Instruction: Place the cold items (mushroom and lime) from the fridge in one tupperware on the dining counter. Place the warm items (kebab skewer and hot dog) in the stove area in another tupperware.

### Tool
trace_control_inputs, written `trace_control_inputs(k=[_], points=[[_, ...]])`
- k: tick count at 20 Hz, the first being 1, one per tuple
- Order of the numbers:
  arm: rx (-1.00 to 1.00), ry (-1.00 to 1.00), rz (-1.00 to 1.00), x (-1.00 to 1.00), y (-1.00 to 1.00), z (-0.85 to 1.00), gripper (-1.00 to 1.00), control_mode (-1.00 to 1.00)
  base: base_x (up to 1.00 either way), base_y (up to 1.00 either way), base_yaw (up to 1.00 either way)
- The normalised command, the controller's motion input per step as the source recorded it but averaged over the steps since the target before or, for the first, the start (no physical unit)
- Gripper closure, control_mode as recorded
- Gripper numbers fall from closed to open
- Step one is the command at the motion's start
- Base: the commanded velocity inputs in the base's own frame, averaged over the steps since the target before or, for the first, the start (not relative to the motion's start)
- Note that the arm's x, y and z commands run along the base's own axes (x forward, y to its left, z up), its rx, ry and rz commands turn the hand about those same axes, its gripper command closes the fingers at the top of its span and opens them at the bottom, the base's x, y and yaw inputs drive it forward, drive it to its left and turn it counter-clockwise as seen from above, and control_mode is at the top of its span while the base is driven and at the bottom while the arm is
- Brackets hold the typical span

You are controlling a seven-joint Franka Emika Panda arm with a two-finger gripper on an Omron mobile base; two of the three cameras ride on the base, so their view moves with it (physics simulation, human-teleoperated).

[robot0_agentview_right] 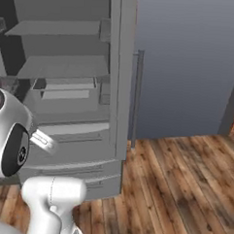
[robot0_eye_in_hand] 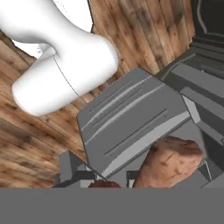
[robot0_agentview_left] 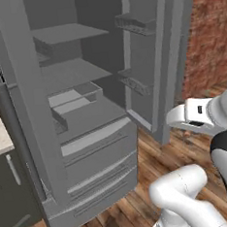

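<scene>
A grey fridge (robot0_agentview_left: 76, 114) fills the left and centre of the frame, its door (robot0_agentview_left: 149, 58) swung open at upper right. Wooden floor (robot0_agentview_right: 183, 190) spreads across the lower right, with a brick wall (robot0_agentview_left: 210, 34) at upper right.

A home kitchen: a tall grey fridge (robot0_agentview_left: 81, 113) stands open with bare shelves and drawers, a wood plank floor (robot0_agentview_right: 183, 190) below it, a brick wall (robot0_agentview_left: 208, 34) beside it.

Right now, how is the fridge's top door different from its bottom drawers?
The top door is swung open; the bottom drawers look shut. The top door stands tall and narrow and carries small bins on its inside; the bottom drawers are wide and low, stacked one over another. Both are plain grey parts of the same fridge.
</scene>
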Motion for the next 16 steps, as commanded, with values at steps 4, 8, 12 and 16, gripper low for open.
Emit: trace_control_inputs(k=[4, 8, 12, 16], points=[[0.0, 0.0, 0.0, 0.0, 0.0, 0.0, 1.0, 1.0, -0.69, -0.33, -0.6], [0.0, 0.0, 0.0, 0.0, 0.0, 0.0, 1.0, 1.0, -0.54, -0.2, -0.68], [0.0, 0.0, 0.0, 0.0, 0.0, 0.0, 1.0, 1.0, -0.46, -0.15, -0.71], [0.0, 0.0, 0.0, 0.0, 0.0, 0.0, 1.0, 1.0, -0.24, -0.09, -0.77]])
